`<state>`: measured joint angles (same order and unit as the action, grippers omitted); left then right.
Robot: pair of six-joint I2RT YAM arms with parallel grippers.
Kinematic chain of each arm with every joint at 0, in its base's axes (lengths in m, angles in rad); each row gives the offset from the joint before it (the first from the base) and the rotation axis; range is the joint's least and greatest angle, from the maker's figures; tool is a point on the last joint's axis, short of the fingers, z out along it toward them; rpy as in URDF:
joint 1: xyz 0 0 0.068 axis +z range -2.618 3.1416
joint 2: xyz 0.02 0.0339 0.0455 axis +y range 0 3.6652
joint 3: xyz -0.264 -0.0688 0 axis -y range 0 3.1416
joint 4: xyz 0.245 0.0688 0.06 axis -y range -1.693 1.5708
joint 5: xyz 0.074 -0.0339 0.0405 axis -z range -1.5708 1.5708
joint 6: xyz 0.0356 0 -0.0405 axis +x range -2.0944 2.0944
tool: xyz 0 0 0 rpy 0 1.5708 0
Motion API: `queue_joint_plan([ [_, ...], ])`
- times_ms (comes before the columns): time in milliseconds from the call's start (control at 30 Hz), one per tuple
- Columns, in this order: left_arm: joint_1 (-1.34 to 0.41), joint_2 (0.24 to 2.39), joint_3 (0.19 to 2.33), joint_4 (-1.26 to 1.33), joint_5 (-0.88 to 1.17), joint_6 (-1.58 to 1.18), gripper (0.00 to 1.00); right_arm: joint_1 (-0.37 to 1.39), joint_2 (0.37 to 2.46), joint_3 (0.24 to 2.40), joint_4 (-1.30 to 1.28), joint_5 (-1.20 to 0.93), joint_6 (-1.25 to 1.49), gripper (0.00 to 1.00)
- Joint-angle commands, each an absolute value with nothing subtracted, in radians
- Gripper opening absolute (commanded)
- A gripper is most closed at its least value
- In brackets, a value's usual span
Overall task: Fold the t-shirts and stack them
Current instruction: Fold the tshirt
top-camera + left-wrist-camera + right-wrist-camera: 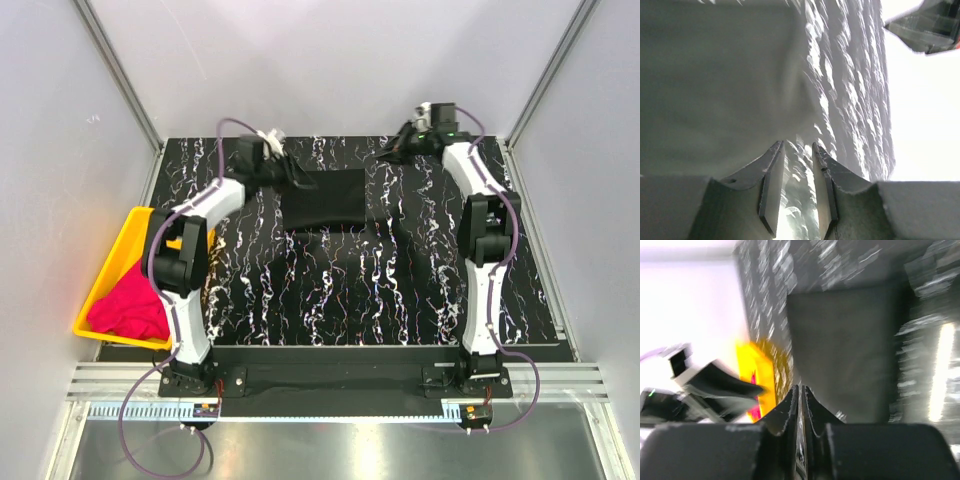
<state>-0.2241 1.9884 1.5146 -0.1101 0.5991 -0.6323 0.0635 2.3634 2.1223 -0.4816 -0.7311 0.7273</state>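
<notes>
While the black t-shirt [322, 200] lies as a neat dark rectangle at about 12 o'clock on the counter [400, 290], the pink t-shirt [128, 310] sits in a crumpled heap in the yellow tray [112, 262] at 8 o'clock, just off the counter's left edge. The job looks roughly half done. The black one appears folded, with straight edges and no sleeves showing, though I cannot tell against the dark marbled surface whether it wants another fold. The pink one is not yet spread, folded or stacked on the black one.

The left jaws hover at the black shirt's 10 o'clock corner. The left wrist view shows them parted, with bare counter in the gap and no cloth between them. The right jaws sit off the shirt's 2 o'clock corner, apart from it, and the right wrist view shows them pressed together on nothing.

As for obstacles, the left arm [215, 205] reaches up from 7 o'clock with its elbow across the tray's inner rim, so it would likely have to draw back before going for the pink shirt. The tray's raised walls and the bunched cloth may make a clean pinch awkward. The right arm [480, 200] runs along the 3 o'clock side, well apart from the tray.
</notes>
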Motion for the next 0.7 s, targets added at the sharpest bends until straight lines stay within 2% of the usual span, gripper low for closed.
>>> queue_joint_plan([
  [0,-0.285,1.962,1.379,0.085,0.692,-0.740,0.33,0.190,2.269,2.025,-0.480,-0.825,0.650,0.10],
  [267,-0.314,2.054,1.309,0.253,0.696,-0.842,0.24,0.259,2.240,1.789,-0.384,-0.861,0.609,0.06],
  [467,-0.316,2.088,1.322,0.262,0.683,-0.847,0.24,0.256,2.267,1.674,-0.311,-0.894,0.581,0.04],
  [667,-0.318,2.129,1.341,0.264,0.689,-0.851,0.24,0.250,2.299,1.652,-0.255,-0.910,0.607,0.03],
])
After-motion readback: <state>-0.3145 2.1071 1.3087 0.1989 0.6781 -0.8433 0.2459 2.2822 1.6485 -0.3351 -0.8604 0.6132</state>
